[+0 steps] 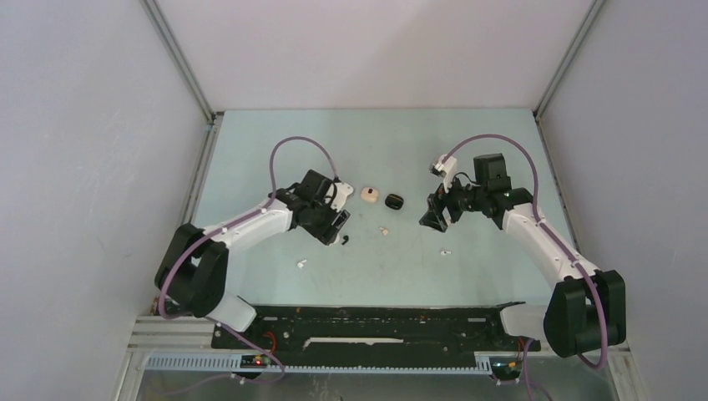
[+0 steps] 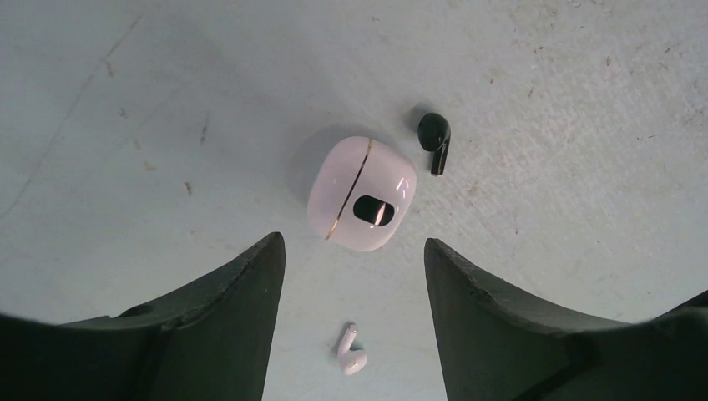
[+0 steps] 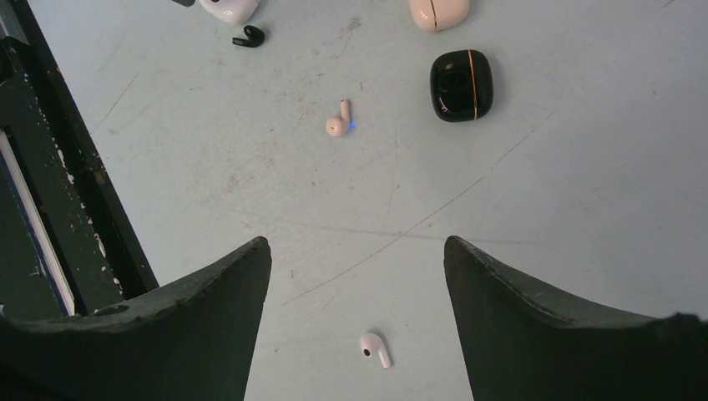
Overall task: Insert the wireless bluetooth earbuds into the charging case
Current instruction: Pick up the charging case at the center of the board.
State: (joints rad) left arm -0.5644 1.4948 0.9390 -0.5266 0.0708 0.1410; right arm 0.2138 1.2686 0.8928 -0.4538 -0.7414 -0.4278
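Blue glint (image 3: pixel 351 127) on beige-pink earbud (image 3: pixel 337 124) — right wrist view only

glossy pink case (image 2: pixel 361 194), scuffed matt table (image 2: pixel 584 100)

Well ahead of the right jaws in the right wrist view, a beige-pink case (image 3: pixel 438 12) and a white case (image 3: pixel 227 7) are cut by the top edge, with only their near parts showing. From overhead the white case is hidden beneath the left jaws. The earbuds there are specks too small to tell how they lie: a black earbud (image 1: pixel 344 241) just beside the left jaws, a beige earbud (image 1: pixel 384 230) between both pairs of jaws, a white earbud (image 1: pixel 301 264) near the left jaws, and another white earbud (image 1: pixel 446 251) close by the right jaws.
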